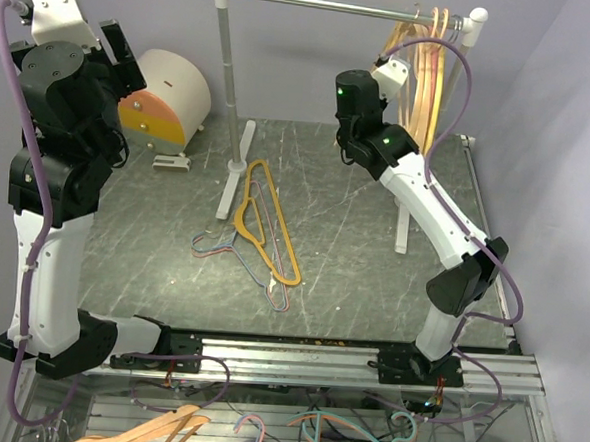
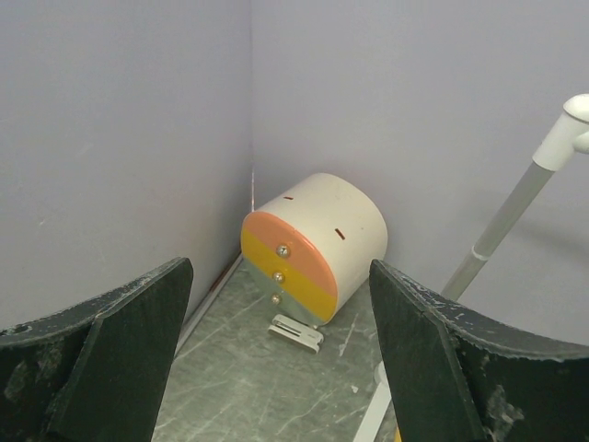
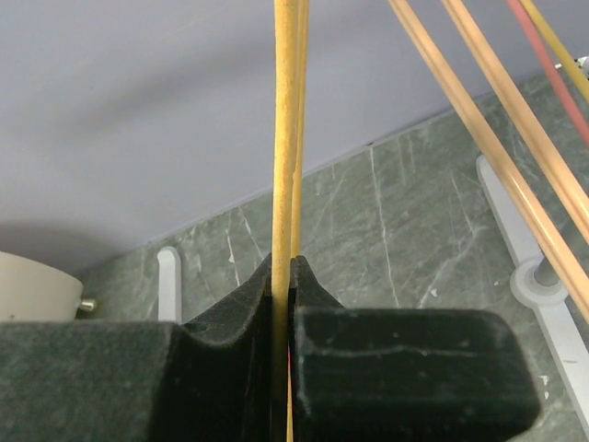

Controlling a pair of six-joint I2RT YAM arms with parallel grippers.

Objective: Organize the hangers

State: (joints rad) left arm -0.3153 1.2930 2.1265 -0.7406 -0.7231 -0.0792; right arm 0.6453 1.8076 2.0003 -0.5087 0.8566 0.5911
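Several peach and yellow plastic hangers (image 1: 424,79) hang at the right end of the white-and-metal rail (image 1: 338,1). My right gripper (image 1: 405,67) is raised among them, shut on a thin yellow hanger bar (image 3: 287,138) that runs upright between its jaws (image 3: 282,262). More hanging hangers (image 3: 479,120) slant past to its right. On the table lie an orange-yellow plastic hanger (image 1: 265,224) and thin blue and pink wire hangers (image 1: 223,247), partly under it. My left gripper (image 1: 123,55) is held high at the far left, open and empty (image 2: 279,276).
A round cream drawer box (image 1: 167,98) with an orange and yellow front (image 2: 317,244) sits in the back left corner, with a small white piece (image 1: 171,161) in front of it. The rail's left foot (image 1: 236,172) crosses the table. More hangers (image 1: 152,433) lie below the front rail.
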